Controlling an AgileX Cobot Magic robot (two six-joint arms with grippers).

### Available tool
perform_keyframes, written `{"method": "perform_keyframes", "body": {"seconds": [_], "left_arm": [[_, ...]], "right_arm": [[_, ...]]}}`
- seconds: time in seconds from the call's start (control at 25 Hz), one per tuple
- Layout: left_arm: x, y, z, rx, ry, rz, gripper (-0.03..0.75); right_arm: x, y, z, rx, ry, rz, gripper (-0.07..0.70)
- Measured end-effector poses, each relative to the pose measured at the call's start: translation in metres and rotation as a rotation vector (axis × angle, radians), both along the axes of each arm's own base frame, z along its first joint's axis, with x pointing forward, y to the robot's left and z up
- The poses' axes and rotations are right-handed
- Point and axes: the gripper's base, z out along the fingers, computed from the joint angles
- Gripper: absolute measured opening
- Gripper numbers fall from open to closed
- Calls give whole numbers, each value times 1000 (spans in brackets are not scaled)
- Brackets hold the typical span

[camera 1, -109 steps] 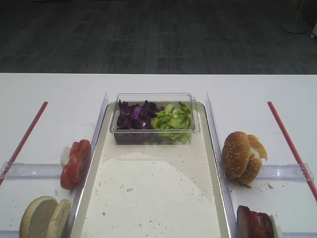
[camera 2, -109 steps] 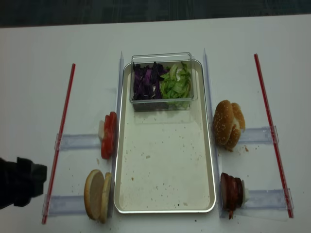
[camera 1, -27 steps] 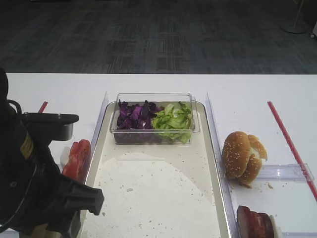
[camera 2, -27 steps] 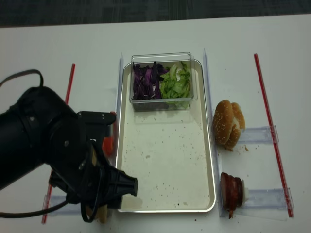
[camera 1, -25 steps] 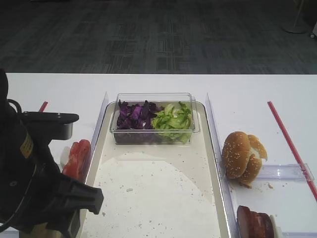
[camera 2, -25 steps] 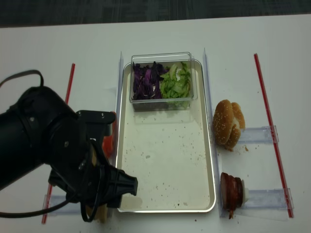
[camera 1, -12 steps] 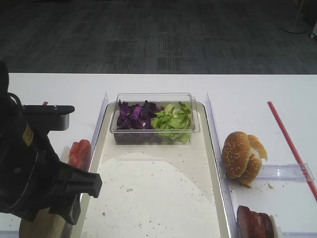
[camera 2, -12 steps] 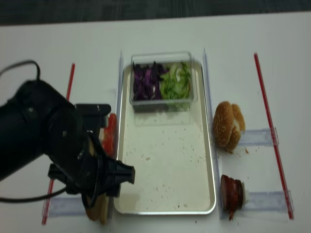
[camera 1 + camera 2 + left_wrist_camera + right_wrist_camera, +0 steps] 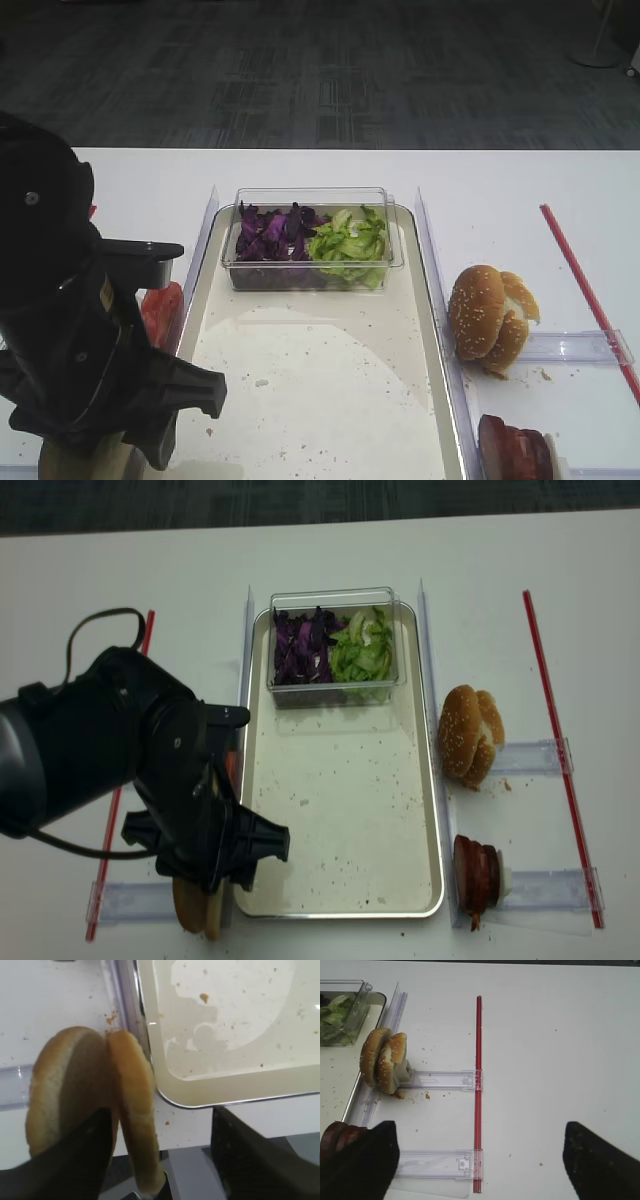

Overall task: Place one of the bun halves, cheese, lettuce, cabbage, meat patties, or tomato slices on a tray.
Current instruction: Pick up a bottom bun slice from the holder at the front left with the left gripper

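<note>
Two bun halves standing on edge on the worktop, just outside the tray at its near left corner, faces parallel to the tray's long side. Left tool spread wide, one dark finger against the outer half, the other past the inner half, toward the tray; no pinch visible yet. Tray floor lying to the tool's right, so a short sideways carry looks enough. Right tool also spread, empty, well apart and away from the meat patties.
</note>
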Motion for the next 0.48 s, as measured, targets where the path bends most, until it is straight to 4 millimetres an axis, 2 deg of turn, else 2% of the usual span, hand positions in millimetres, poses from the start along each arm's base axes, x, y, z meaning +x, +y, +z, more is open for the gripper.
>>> {"method": "perform_keyframes", "body": {"seconds": [0.48], "left_arm": [[3, -2, 3, -13, -16, -2, 382]], "right_arm": [[0, 0, 0, 2, 0, -1, 676]]}}
